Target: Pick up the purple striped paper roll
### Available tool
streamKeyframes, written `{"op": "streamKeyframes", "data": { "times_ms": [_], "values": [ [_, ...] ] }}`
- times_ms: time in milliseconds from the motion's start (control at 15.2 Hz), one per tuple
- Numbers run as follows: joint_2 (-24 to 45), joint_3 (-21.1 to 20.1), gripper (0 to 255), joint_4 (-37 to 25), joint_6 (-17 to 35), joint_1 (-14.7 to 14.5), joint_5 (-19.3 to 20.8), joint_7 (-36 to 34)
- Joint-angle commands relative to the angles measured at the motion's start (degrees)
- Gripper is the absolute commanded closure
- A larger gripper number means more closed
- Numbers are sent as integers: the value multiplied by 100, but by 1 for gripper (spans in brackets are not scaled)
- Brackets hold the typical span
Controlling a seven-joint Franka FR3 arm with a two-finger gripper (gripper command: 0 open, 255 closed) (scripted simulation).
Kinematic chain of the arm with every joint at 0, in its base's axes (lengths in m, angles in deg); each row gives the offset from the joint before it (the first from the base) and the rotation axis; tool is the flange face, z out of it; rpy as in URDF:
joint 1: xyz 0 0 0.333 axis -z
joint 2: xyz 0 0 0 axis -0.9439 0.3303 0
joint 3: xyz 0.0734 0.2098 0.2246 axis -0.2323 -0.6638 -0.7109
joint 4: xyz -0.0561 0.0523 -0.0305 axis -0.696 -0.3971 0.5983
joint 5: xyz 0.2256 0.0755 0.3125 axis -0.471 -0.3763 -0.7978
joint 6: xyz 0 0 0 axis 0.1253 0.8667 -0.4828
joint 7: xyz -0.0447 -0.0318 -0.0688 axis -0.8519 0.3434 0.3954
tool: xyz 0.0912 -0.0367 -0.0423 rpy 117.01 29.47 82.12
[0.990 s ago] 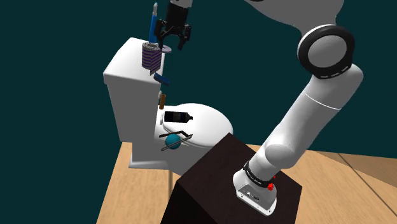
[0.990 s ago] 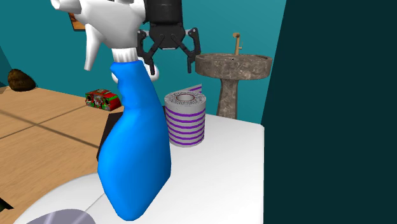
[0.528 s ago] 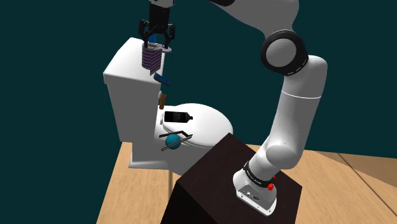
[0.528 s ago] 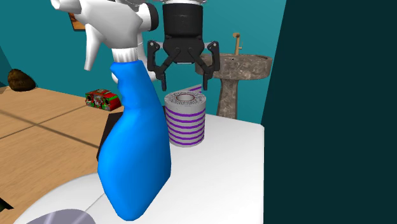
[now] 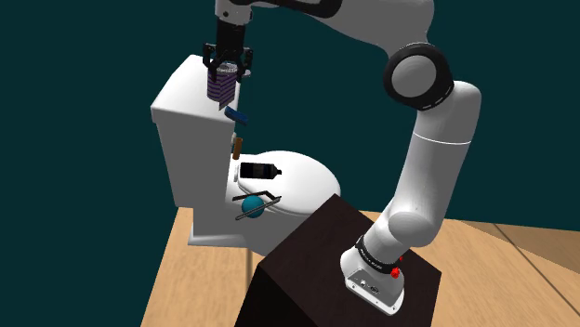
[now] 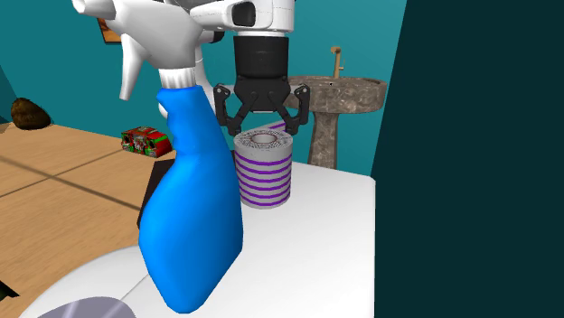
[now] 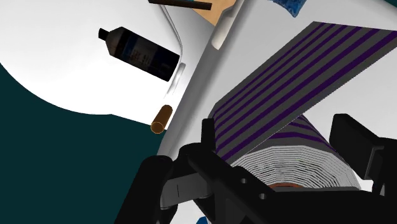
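- The purple striped paper roll (image 6: 263, 170) stands upright on the white toilet tank lid (image 6: 336, 237), near the end of the lid that lies toward the shoulder view's right.
- The end effector (image 6: 262, 123) hangs straight above the roll with its fingers spread. Its fingertips (image 6: 294, 125) sit about level with the roll's top rim, one on each side, and we see no contact.
- We judge the roll light and soft. Its wound layers should give under pressure, and the hollow core offers little resistance, so a hard squeeze would crush it.
- We would take hold across the outer wall, around the middle of its height, where the banded side is roundest and firmest.
- A loose striped tail lifts off the roll (the wrist view shows it as a flat sheet beside one finger). It could catch or unwind during a lift.
- A blue spray bottle (image 6: 190, 217) shares the lid, nearer the second exterior camera, so we would keep the descent vertical.
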Motion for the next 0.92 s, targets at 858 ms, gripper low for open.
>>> {"op": "streamKeyframes", "data": {
  "times_ms": [858],
  "values": [
    [118, -3, 255, -544, -430, -28, 18, 3]
  ]
}}
